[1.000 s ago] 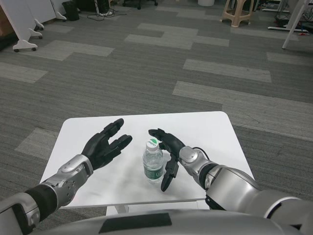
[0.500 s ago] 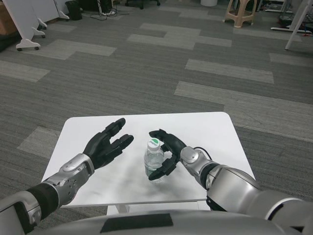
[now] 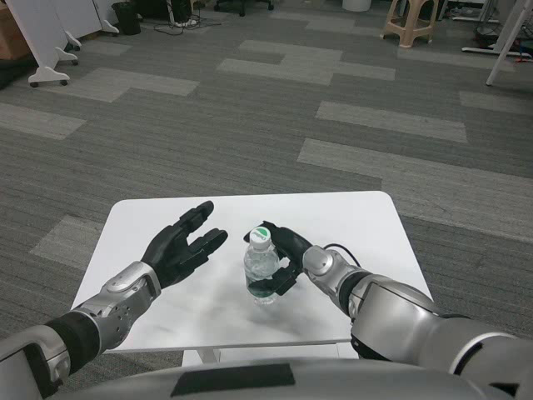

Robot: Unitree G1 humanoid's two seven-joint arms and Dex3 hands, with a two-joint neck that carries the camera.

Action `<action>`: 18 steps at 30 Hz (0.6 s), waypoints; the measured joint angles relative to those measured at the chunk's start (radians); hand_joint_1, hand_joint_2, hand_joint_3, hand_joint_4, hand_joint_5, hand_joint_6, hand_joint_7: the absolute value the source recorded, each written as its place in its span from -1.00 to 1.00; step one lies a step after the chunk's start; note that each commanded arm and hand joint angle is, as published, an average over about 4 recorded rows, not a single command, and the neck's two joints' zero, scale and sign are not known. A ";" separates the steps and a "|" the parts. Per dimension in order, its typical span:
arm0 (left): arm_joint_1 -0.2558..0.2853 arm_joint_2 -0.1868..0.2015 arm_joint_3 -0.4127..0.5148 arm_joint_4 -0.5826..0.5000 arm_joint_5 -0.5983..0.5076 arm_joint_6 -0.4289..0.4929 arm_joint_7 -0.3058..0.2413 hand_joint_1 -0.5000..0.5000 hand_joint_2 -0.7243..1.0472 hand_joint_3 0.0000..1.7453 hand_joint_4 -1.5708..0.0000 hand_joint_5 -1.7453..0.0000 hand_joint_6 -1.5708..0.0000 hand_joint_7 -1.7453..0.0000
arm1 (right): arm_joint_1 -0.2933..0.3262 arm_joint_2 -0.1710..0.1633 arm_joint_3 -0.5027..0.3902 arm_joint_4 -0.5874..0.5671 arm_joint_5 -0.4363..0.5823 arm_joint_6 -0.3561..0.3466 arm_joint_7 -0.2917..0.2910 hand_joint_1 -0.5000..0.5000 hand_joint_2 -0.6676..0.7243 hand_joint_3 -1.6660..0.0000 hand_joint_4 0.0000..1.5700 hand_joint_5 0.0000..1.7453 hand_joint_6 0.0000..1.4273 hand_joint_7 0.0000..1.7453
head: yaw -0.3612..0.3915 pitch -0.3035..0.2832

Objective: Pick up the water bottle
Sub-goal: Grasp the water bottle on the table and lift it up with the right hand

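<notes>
A small clear water bottle (image 3: 261,265) with a white and green cap and a green label stands upright near the middle of the white table (image 3: 350,217). My right hand (image 3: 284,257) wraps around the bottle from its right side, with the thumb across its lower body and the fingers curled behind the neck. My left hand (image 3: 179,245) hovers open to the left of the bottle, palm turned toward it, a short gap away and holding nothing.
The table's front edge runs just below both forearms. Grey patterned carpet surrounds the table. A stool (image 3: 408,21) and white wheeled board legs (image 3: 46,50) stand far off at the back of the room.
My right hand's thumb has closed around the bottle, from hanging beside it to wrapping its lower body. The bottle sits slightly higher in the picture. My left hand has stayed in place.
</notes>
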 measured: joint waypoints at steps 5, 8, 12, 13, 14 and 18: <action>0.000 0.000 0.006 0.000 0.000 -0.001 0.000 1.00 1.00 -0.90 1.00 1.00 1.00 1.00 | 0.000 0.000 0.001 0.000 0.000 0.003 -0.001 -0.67 -0.86 -0.67 0.58 1.00 0.44 0.86 | 0.003 -0.003; 0.000 0.001 0.012 0.000 0.000 -0.003 -0.001 1.00 1.00 -0.90 1.00 1.00 1.00 1.00 | 0.000 0.001 0.000 0.001 0.000 0.003 -0.001 -0.60 -0.89 -0.76 0.82 0.94 0.73 0.74 | 0.004 -0.003; 0.000 0.001 0.016 0.000 0.000 -0.004 -0.001 1.00 1.00 -0.90 1.00 1.00 1.00 1.00 | 0.000 0.001 -0.001 0.002 0.000 0.003 -0.007 -0.58 -0.91 -0.90 1.00 0.89 0.95 0.68 | 0.003 -0.003; 0.000 0.001 0.016 0.000 0.000 -0.004 -0.001 1.00 1.00 -0.90 1.00 1.00 1.00 1.00 | 0.000 0.001 -0.001 0.002 0.000 0.003 -0.010 -0.58 -0.91 -0.90 1.00 0.89 0.96 0.68 | 0.003 -0.003; 0.000 0.001 0.016 0.000 0.000 -0.004 -0.001 1.00 1.00 -0.90 1.00 1.00 1.00 1.00 | 0.000 0.001 -0.001 0.003 0.000 0.003 -0.014 -0.58 -0.91 -0.90 1.00 0.89 0.96 0.68 | 0.004 -0.002; 0.003 0.001 0.018 0.000 0.000 -0.006 -0.001 1.00 1.00 -0.90 1.00 1.00 1.00 1.00 | 0.001 0.004 -0.014 0.004 -0.001 0.003 -0.038 -0.58 -0.91 -0.90 0.93 0.89 0.92 0.68 | 0.007 0.006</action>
